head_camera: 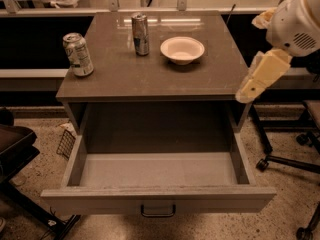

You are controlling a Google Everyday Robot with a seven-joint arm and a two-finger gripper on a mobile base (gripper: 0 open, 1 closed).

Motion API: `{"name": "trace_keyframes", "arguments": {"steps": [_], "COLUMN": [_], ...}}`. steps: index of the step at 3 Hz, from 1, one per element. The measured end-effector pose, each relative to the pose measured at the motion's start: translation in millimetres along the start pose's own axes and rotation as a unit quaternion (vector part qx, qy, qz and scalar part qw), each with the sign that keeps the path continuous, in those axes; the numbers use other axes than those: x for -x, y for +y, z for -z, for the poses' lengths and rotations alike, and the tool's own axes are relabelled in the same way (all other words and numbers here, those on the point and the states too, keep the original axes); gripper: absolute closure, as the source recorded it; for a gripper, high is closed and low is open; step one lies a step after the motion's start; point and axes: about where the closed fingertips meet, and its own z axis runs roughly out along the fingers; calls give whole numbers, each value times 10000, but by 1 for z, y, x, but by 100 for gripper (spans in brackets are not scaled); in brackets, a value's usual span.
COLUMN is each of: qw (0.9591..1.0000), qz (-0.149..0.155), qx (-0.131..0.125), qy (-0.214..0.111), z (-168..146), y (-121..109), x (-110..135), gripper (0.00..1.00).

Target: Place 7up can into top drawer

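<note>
Speckled stone-look floor, a dark counter strip running along the back wall, and in the middle a grey-brown square-topped cabinet (150, 81) with everything on it.

On top there are three things. The pale whitish-green 7up can with green print and a silver lid (78, 54) stands upright near the left edge, towards the front corner. A taller slim dark blue-and-silver can (140, 34) sits further back near the middle, and just to its right is a small cream-coloured round bowl (182, 49), close to it but not touching.

Below that, the wide grey top drawer (160, 198) is pulled right out, nothing visible inside, with the small dark metal handle (158, 211) at the centre of the front panel. So the opening part looks sorted.

The robot's pale cream gripper (250, 86) hangs off the right side of the cabinet, well above the tabletop and pointing down and to the left, on the end of the chunky white arm (300, 19) coming in from the top right corner. It's on the opposite side from the 7up can, well apart from it, and it isn't carrying anything I can see. It's wide open.

My read is that this is very early on. The can hasn't been picked up yet, so basically the whole job is left: reach across to the left edge, grab the can, bring it over the open drawer and set it down inside.
</note>
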Motion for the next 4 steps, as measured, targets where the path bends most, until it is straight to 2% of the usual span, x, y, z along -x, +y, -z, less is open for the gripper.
{"name": "trace_keyframes", "arguments": {"steps": [1, 2, 3, 4], "qw": [9943, 9781, 9675, 9675], "qz": [-232, -298, -127, -127], "qx": [-186, -443, -599, -599], "qy": [-1027, -2010, -2455, -2455], "z": [-29, -44, -29, -29], "y": [-2, 3, 5, 5], "x": [12, 20, 41, 41], "gripper": [0, 0, 0, 0]}}
